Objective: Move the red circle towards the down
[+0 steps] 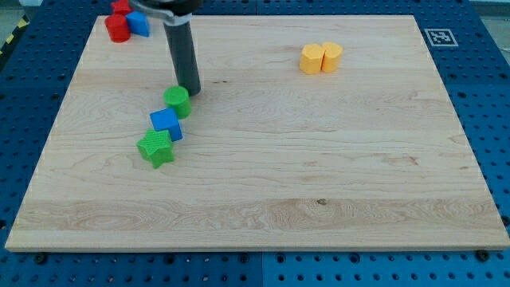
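Note:
The red circle [117, 28] sits at the view's top left corner of the wooden board, with another red block [121, 7] just above it and a blue block [139, 22] touching its right side. My tip [190, 92] rests on the board well below and to the right of the red circle, just above and right of a green circle [178, 102]. The rod rises from the tip to the view's top edge.
A blue cube [166, 123] and a green star [155, 148] lie in a diagonal line below the green circle. Two yellow blocks [321, 58] sit together at the upper right. The board's edge [48, 143] meets a blue perforated table.

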You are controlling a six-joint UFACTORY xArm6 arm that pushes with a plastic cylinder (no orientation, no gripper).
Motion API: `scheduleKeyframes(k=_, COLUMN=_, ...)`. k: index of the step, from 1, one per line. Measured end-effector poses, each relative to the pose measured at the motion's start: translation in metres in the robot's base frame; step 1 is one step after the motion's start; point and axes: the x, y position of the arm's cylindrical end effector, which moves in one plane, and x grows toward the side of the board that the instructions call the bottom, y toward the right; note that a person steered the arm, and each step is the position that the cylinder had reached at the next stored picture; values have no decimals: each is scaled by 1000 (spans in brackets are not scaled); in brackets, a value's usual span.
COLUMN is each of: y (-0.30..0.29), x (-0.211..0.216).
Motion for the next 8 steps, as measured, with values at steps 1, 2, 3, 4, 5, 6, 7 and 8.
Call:
scheduleKeyframes(k=1, y=31, x=2)
scheduleKeyframes(k=2, y=54, x=23)
scheduleKeyframes(k=3, y=42, x=21)
scheduleKeyframes(k=4, y=0, x=-26)
scheduleKeyframes(k=5, y=-69, x=-66)
scheduleKeyframes(k=6, y=-151, x=-104)
scheduleKeyframes(k=7, y=-198, x=-124)
scheduleKeyframes(k=8, y=-198, x=-140)
